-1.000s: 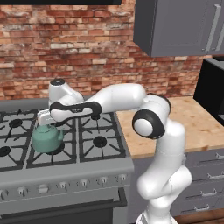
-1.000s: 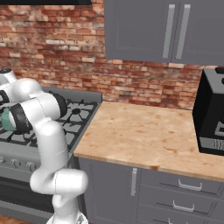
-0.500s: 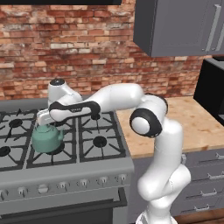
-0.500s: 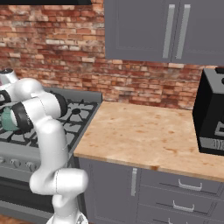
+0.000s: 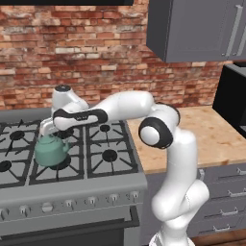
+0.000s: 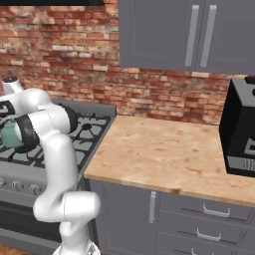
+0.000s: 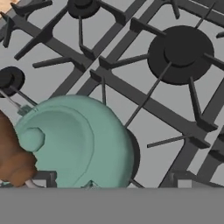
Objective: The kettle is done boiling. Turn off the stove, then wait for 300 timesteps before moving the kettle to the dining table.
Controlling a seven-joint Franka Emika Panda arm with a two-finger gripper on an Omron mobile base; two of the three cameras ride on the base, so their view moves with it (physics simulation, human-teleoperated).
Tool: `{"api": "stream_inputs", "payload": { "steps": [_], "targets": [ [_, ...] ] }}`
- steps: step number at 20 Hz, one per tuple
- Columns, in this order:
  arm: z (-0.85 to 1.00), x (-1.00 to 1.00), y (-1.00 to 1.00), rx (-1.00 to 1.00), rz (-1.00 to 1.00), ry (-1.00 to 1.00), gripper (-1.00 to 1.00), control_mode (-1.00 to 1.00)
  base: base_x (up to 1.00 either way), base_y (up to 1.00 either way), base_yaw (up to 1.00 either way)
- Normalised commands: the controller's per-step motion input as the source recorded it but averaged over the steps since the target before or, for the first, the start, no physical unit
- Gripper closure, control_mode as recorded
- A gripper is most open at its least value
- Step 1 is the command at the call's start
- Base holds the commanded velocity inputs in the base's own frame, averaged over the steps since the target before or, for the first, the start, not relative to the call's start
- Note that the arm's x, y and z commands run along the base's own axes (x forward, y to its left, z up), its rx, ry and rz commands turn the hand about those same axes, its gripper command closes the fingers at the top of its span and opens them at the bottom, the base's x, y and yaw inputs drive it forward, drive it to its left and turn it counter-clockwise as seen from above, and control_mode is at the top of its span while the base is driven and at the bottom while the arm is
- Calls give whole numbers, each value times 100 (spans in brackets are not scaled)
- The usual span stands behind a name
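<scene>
The brick wall (image 5: 72,53) ran along the back of the kitchen, with grey cupboards (image 6: 184,35) hanging high on it. Below it sat the wooden counter (image 6: 164,154), with grey drawers (image 6: 199,229) under its top. A black microwave (image 6: 241,129) stood at the far right end of that counter.

The stove (image 5: 110,185) was the big grey one to the left of the counter. It had black grates on top and a row of small knobs (image 5: 79,202) along its front edge.

The robot's white arm (image 5: 129,105) reached from its base over the stove top, bending to the left. Its gripper (image 5: 47,129) hung right above the kettle. The fingers were wide apart and held nothing.

The kettle (image 5: 50,151) was small, round and green. It sat upright on a front burner, on the middle part of the stove. In the hand view the kettle (image 7: 74,140) was close below the camera, with its little round lid knob (image 7: 31,139) showing and its brown handle (image 7: 13,162) off to one side. An empty black burner (image 7: 179,52) lay just beyond it.
</scene>
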Motion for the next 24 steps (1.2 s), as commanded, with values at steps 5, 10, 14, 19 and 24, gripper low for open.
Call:
{"api": "stream_inputs", "payload": {
  "steps": [5, 10, 14, 19, 24],
  "targets": [
    [-8, -13, 8, 0, 11, -5, -100, -100, 0, 0, 0],
    [-12, -40, 0, 0, 1, -9, -100, -100, 0, 0, 0],
    [-12, -20, 0, 0, 5, -7, -100, -100, 0, 0, 0],
    [-11, 0, 3, 0, 12, -8, -100, -100, 0, 0, 0],
    [-9, 0, 5, 0, 9, -8, 100, -100, 0, 0, 0]
  ]
}}
